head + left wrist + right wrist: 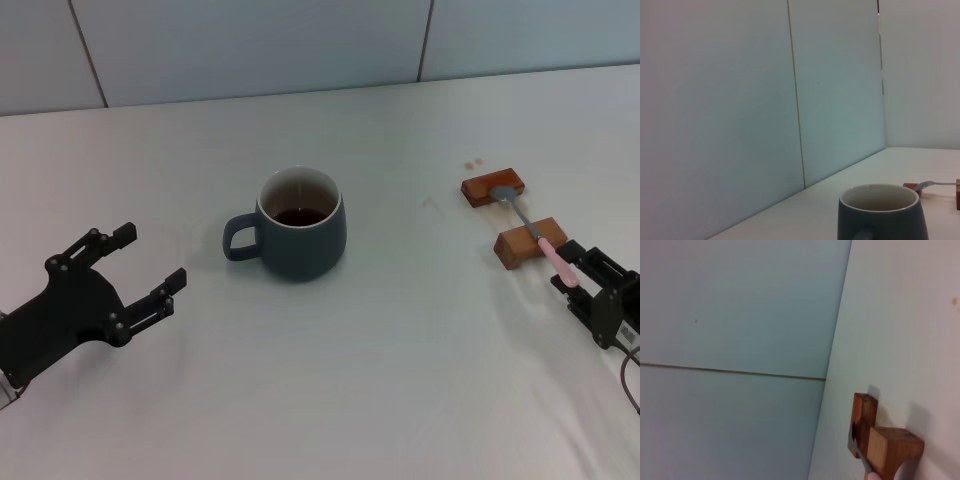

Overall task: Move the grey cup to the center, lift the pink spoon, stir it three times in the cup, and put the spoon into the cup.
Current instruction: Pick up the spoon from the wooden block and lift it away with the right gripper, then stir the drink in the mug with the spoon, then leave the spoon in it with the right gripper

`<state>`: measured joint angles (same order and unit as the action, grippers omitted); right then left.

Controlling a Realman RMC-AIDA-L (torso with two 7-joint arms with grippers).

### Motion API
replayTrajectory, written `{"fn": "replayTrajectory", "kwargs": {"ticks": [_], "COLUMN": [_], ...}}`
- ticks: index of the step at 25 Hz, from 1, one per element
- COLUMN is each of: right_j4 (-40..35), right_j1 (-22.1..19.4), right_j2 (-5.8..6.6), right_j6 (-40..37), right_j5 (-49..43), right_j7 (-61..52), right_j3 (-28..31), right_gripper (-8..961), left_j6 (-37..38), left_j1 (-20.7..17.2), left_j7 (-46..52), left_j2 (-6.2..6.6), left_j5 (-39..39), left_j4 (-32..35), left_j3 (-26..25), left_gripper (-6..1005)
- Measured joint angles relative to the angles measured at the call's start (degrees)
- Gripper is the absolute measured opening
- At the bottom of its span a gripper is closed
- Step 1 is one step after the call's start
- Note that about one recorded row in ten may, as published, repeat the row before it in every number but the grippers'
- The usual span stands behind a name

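The grey cup (300, 225) stands upright near the table's middle, handle toward my left, with dark liquid inside. It also shows in the left wrist view (881, 212). The pink spoon (545, 247) lies across two wooden blocks at the right, with its bowl on the far block. Its grey neck shows in the right wrist view (859, 452). My left gripper (152, 255) is open and empty, left of the cup's handle and apart from it. My right gripper (570, 271) is low at the right edge, open, with its fingers either side of the pink handle's near end.
Two brown wooden blocks hold the spoon: the far block (492, 187) and the near block (528, 243). They also show in the right wrist view (892, 449). A pale panelled wall (300, 40) runs along the table's back edge.
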<state>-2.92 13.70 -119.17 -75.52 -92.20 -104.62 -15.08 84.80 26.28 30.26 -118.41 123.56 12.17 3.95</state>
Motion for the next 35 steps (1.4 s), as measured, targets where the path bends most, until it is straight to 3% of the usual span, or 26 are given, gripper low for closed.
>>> {"fn": "replayTrajectory", "kwargs": {"ticks": [5,13,21,25,30,35], "right_j4": [0.29,1.7,1.1,-7.54,-26.84,-51.77], "right_j1": [0.19,-0.33,-1.67,-0.63,2.77,5.17], "right_j2": [-0.01,-0.33,-0.06,0.02,-0.23,-0.53], "right_j6": [0.25,0.42,-7.59,-15.48,-24.47,-23.35], "right_j5": [0.01,0.53,1.02,0.22,-0.66,-1.78], "right_j7": [0.04,4.18,14.16,14.36,8.98,-0.31], "right_j3": [0.04,1.51,7.31,6.58,4.1,-7.75], "right_gripper": [426,294,107,107,107,106], "left_j6": [0.01,0.11,0.11,0.11,-0.55,-0.7], "left_j1": [-0.05,-0.47,-0.96,-0.97,-0.54,-0.28], "left_j7": [-0.02,-0.03,-0.03,-0.02,1.02,2.73], "left_j2": [0.03,0.03,0.01,0.04,-0.02,-0.05], "left_j5": [0.09,0.18,0.19,0.18,0.18,0.18], "left_j4": [0.29,0.61,1.11,1.11,1.28,1.89], "left_j3": [0.0,0.49,0.79,1.33,4.12,5.79], "left_gripper": [812,811,809,809,808,808]}}
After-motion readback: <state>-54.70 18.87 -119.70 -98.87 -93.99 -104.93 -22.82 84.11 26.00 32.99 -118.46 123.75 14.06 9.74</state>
